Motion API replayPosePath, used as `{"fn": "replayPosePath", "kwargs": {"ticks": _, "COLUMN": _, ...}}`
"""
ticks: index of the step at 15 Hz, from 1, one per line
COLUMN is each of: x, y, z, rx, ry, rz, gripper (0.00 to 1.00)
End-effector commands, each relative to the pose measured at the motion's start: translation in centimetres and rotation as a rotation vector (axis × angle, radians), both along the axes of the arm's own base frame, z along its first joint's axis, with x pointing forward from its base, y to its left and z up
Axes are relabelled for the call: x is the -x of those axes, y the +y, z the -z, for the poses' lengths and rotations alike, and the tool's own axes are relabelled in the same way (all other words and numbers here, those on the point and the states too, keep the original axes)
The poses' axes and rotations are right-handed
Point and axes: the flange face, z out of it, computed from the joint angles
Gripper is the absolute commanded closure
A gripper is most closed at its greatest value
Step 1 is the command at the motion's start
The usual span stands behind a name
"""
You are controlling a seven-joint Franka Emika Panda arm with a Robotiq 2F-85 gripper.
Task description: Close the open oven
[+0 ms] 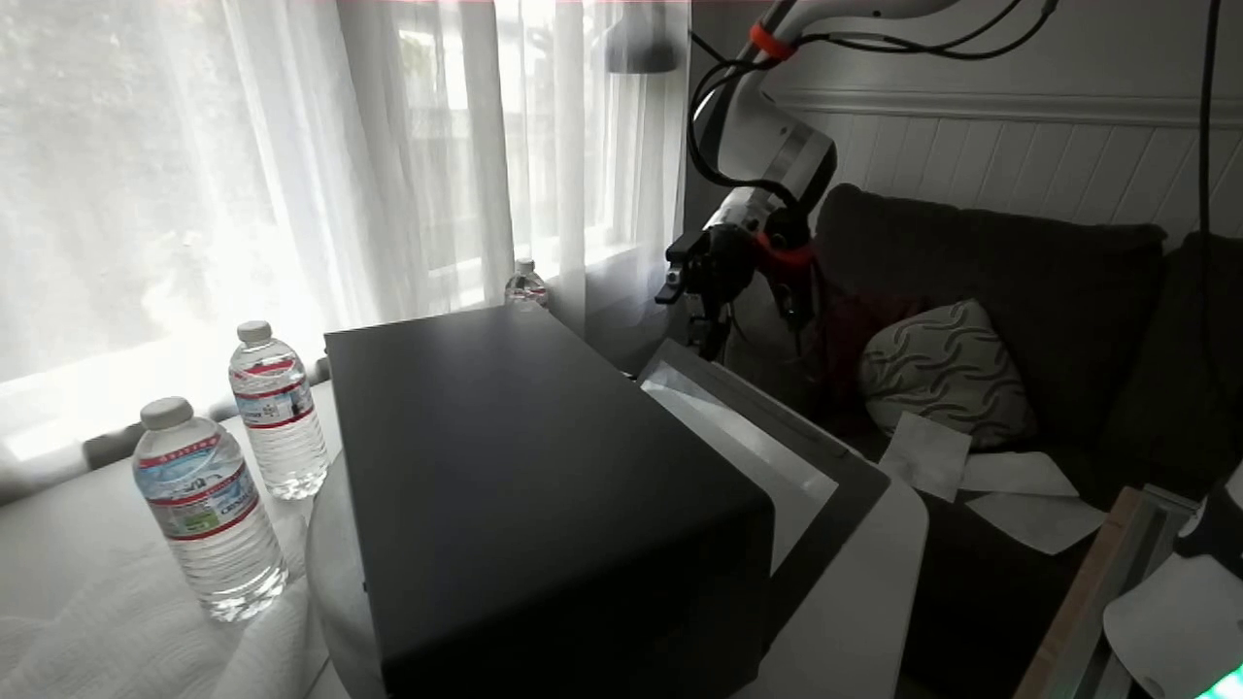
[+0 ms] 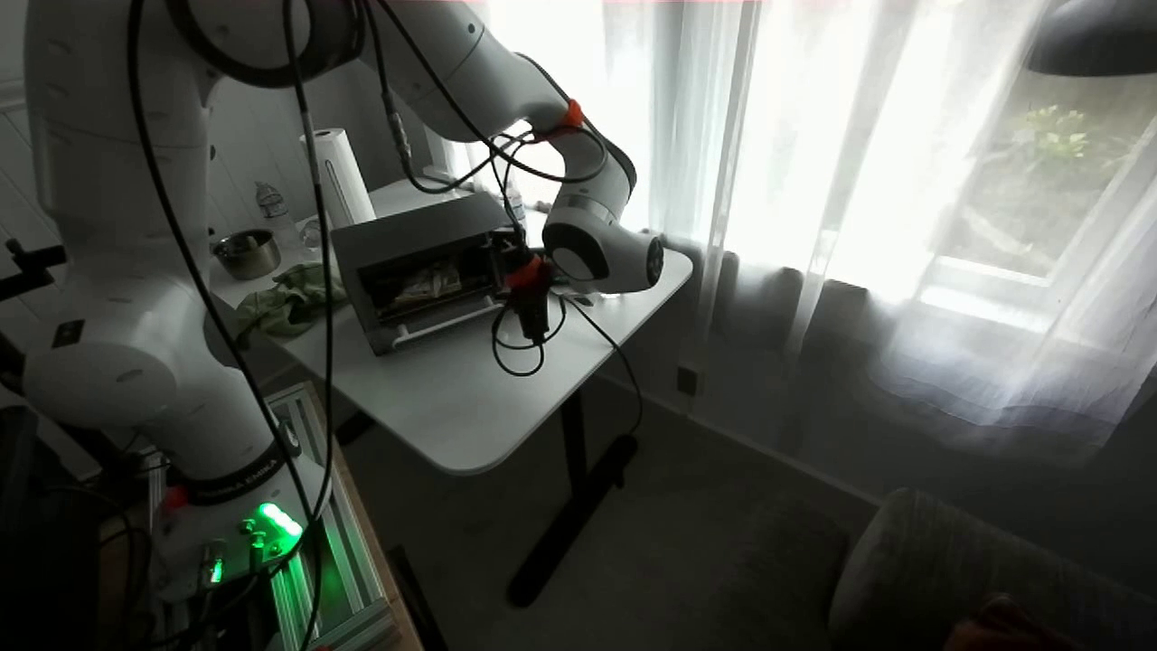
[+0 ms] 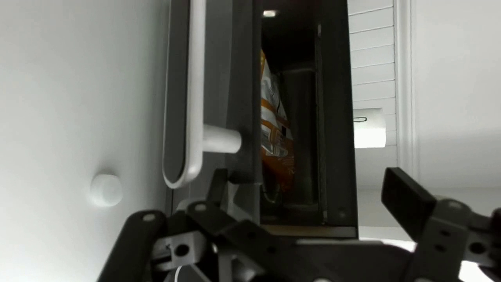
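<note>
The oven is a matte black box on the table, seen in both exterior views (image 1: 524, 456) (image 2: 416, 224). Its front door (image 1: 835, 544) is tilted partly open, with a gap along the top. The light bar handle (image 2: 443, 323) runs along the door; it also shows in the wrist view (image 3: 197, 86). An orange and white packet (image 3: 276, 137) lies inside the oven. My gripper (image 3: 311, 192) is open and holds nothing, at one side end of the oven opening. In the wrist view one finger overlaps the door's end near the handle mount; I cannot tell whether it touches. The other finger is beyond the oven body.
Several water bottles (image 1: 209, 510) stand beside and behind the oven. A paper towel roll (image 2: 342, 176), a metal pot (image 2: 247, 254) and a green cloth (image 2: 289, 303) are on the white table (image 2: 452, 407). Cables hang from the arm. A curtained window is close to the table.
</note>
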Motion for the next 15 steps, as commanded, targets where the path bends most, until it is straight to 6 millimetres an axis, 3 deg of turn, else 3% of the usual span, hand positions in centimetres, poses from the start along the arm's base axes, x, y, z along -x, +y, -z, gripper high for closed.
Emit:
{"fn": "replayPosePath", "kwargs": {"ticks": 1, "x": 1.1, "y": 1.8, "z": -1.4, "rx": -0.039, "ry": -0.016, "rz": -0.038, "gripper": 0.0}}
{"fn": "replayPosePath", "kwargs": {"ticks": 15, "x": 1.0, "y": 6.1, "z": -3.3, "rx": -0.11, "ry": -0.107, "rz": -0.168, "gripper": 0.0}}
